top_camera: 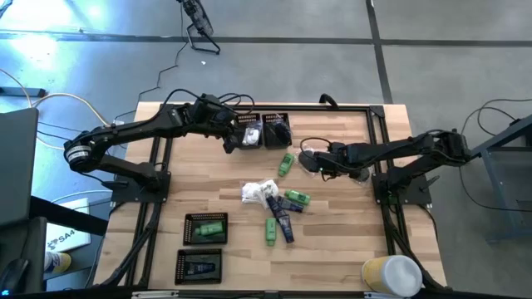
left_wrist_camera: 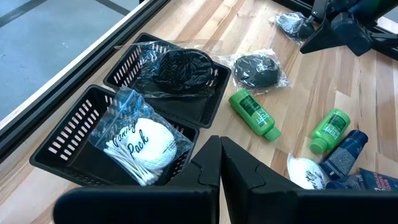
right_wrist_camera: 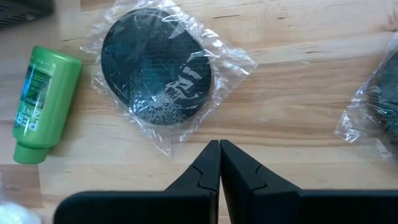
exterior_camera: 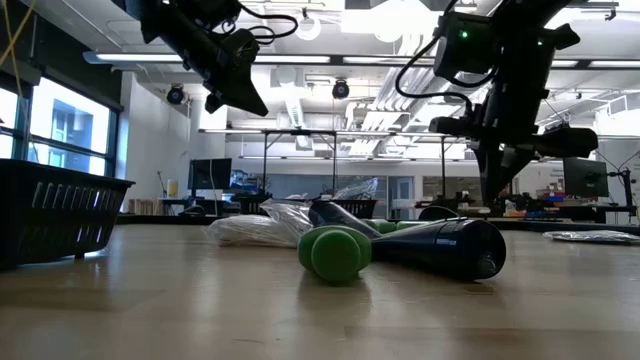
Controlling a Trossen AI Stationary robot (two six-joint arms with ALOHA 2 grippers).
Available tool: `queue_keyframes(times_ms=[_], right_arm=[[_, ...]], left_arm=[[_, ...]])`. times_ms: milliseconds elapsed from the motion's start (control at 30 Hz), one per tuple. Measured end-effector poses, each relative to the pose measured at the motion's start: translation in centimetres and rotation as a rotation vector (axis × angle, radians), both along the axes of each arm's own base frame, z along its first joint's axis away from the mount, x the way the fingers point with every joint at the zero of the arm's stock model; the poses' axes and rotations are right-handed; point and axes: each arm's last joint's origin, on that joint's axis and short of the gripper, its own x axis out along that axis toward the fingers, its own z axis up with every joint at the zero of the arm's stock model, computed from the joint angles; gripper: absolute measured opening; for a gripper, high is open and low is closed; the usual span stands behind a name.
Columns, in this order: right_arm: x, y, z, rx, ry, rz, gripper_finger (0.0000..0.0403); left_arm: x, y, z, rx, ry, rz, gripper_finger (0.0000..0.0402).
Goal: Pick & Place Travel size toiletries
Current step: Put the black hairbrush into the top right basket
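Both grippers are shut and hold nothing. My left gripper (left_wrist_camera: 221, 151) (top_camera: 229, 143) hovers by two black mesh trays at the far edge. One tray (left_wrist_camera: 62, 146) holds a white packet (left_wrist_camera: 140, 142), the other (left_wrist_camera: 208, 102) a dark round piece in a clear bag (left_wrist_camera: 177, 67). My right gripper (right_wrist_camera: 219, 151) (top_camera: 318, 160) hovers above the table just short of another bagged dark round piece (right_wrist_camera: 157, 65), which lies flat beside a green tube (right_wrist_camera: 42, 102). White packets (top_camera: 258, 193), green tubes (top_camera: 297, 198) and navy tubes (top_camera: 283, 223) lie at mid-table.
Two more black mesh trays sit near the table's near-left corner, one (top_camera: 188, 228) holding a green tube, one (top_camera: 181, 267) a navy tube. Another bagged dark piece (right_wrist_camera: 380, 106) lies close to my right gripper. A pale cylinder (top_camera: 391, 274) stands at the near-right corner.
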Motion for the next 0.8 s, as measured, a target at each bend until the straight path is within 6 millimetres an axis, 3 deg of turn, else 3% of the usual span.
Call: queue_keyframes(times_ms=[433, 533, 800], right_arm=[[-0.09, 0.13, -0.07, 0.039, 0.02, 0.062, 0.0017], [-0.08, 0.1, -0.08, 0.047, 0.019, 0.062, 0.005], [0.05, 0.02, -0.82, 0.017, -0.032, 0.053, 0.0184]], left_arm=[[-0.01, 0.02, 0.0, 0.004, 0.002, 0.005, 0.0001], [0.0, 0.01, 0.0, 0.004, 0.002, 0.004, 0.0001], [-0.01, 0.02, 0.0, 0.005, 0.003, 0.007, 0.0001]])
